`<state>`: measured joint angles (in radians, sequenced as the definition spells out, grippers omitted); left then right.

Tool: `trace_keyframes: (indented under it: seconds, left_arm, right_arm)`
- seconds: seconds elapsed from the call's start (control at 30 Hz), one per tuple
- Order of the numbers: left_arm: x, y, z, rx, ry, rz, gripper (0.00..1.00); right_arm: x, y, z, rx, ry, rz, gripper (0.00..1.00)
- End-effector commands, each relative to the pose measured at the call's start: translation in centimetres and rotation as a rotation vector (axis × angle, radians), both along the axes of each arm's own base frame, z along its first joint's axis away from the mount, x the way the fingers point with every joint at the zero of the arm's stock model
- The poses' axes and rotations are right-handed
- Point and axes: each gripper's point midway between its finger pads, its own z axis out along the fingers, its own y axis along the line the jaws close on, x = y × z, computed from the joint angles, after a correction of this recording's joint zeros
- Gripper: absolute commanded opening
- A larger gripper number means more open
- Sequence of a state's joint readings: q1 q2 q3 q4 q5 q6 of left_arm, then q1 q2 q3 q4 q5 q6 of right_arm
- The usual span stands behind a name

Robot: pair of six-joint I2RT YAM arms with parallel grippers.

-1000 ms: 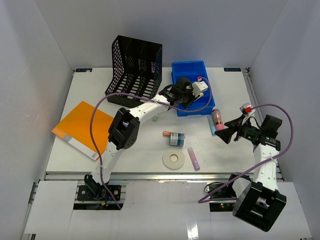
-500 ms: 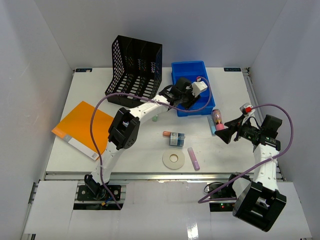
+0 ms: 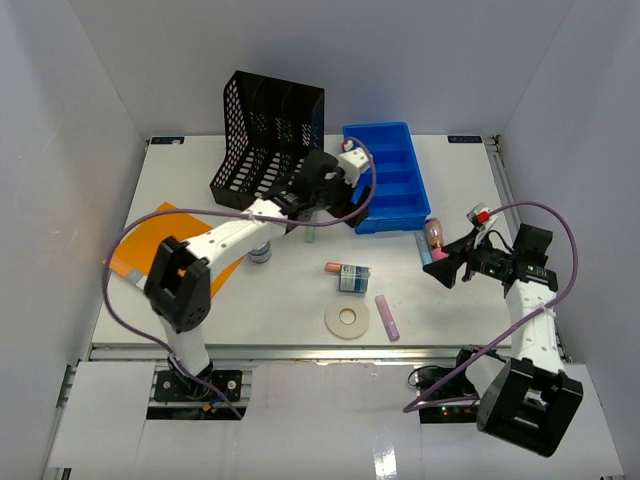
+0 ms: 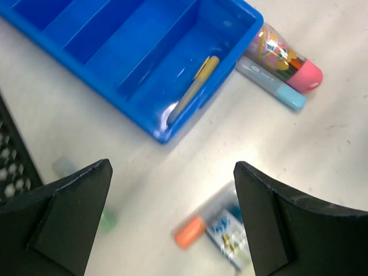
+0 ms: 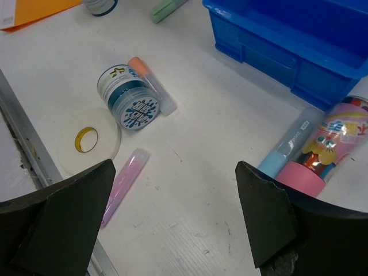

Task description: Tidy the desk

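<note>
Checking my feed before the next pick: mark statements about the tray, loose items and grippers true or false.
1. A pen lies inside the blue tray. True.
2. The left gripper is shut on a pen. False: it is open and empty.
3. The tape roll lies in the tray. False: it lies flat on the desk.
4. The pink tube lies outside the tray. True.
5. The right gripper is open. True.

Overhead view faces down on the whole desk; both close wrist views share the blue tray.
</note>
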<state>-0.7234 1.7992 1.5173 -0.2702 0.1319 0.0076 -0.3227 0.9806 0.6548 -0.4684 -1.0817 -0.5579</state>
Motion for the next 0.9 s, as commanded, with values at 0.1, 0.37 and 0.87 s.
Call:
trace_keyframes:
  seconds: [0.1, 0.37, 0.87]
  left_arm:
    - [-5.5, 9.3, 3.4, -0.202, 0.028, 0.103, 0.98]
    - [-9.0, 14.8, 1.1, -0.195, -0.016, 0.222, 0.98]
    - [-9.9, 16.2, 0.0, -0.181, -0.018, 0.260, 0.98]
  right_arm:
    - [1.3, 4.5, -0.8, -0.271, 0.031, 0.106, 0.95]
    - [1.0, 7.4, -5.4, -0.496, 0.160, 0.077, 0.95]
    - [-4.8, 10.0, -9.7, -0.655, 0.312, 0.207, 0.92]
